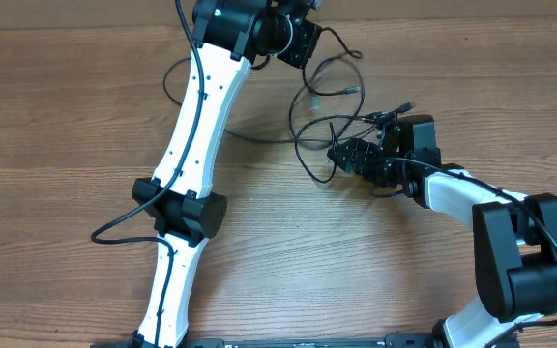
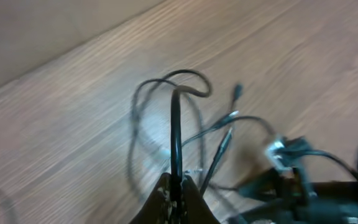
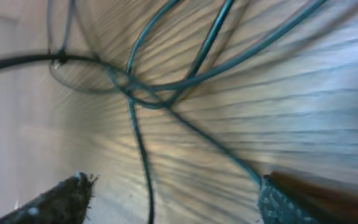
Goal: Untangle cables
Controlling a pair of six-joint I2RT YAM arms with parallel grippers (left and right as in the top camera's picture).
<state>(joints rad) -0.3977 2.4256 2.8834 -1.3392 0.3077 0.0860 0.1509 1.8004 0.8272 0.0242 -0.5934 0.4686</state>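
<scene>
Several thin black cables [image 1: 329, 101] lie looped and crossed on the wooden table at the upper middle of the overhead view. My left gripper [image 1: 303, 43] sits at the top, above the loops; in the left wrist view its fingers [image 2: 178, 186] are shut on one black cable [image 2: 176, 134] that rises to a loop. My right gripper [image 1: 344, 155] lies low at the tangle's right side. In the right wrist view its fingers [image 3: 173, 199] are spread wide, with a cable strand [image 3: 140, 155] running between them and crossed loops [image 3: 148, 93] beyond.
The white left arm [image 1: 196, 126] stretches across the table's left middle with its own thicker black wire [image 1: 114, 227]. The right arm [image 1: 511, 242] fills the lower right. Small plug ends [image 1: 356, 90] lie among the loops.
</scene>
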